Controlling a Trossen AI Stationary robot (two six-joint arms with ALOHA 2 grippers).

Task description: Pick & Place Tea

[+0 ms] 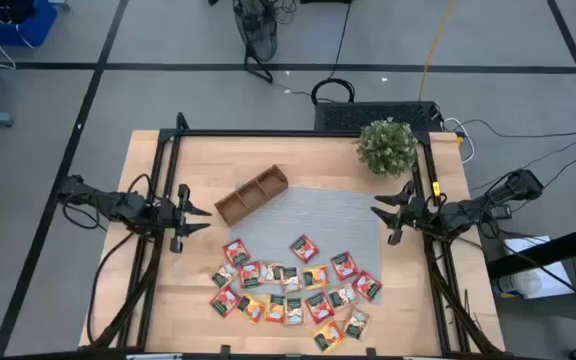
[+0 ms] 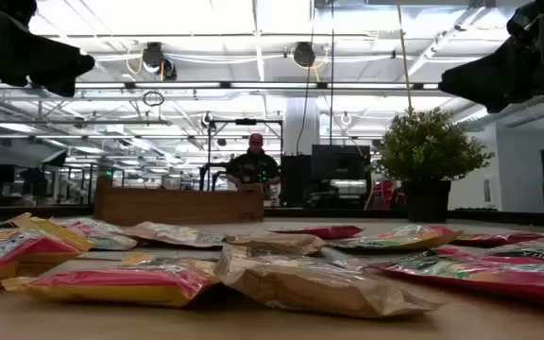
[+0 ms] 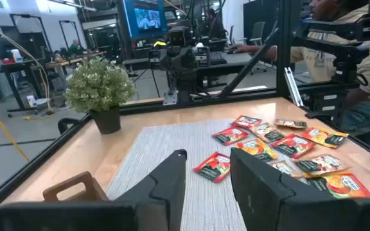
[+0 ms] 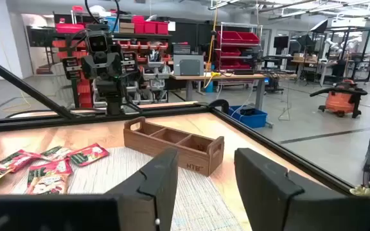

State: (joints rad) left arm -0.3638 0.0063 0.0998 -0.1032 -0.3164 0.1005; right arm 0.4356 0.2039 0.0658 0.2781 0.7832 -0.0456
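Several tea sachets, red, orange, yellow and green, lie flat in a loose heap on the grey woven mat and on the wood toward the table's near edge. They fill the foreground of the low view. My left gripper hovers open at the table's left side, pointing level toward the mat, and the sachets lie ahead of it. My right gripper hovers open at the right side, facing the left one. Both grippers are clear of the sachets.
A brown wooden compartment tray stands at an angle on the mat's far left corner. A potted plant stands at the far right. Black frame rails run along the table's edges. A person sits beyond the far edge.
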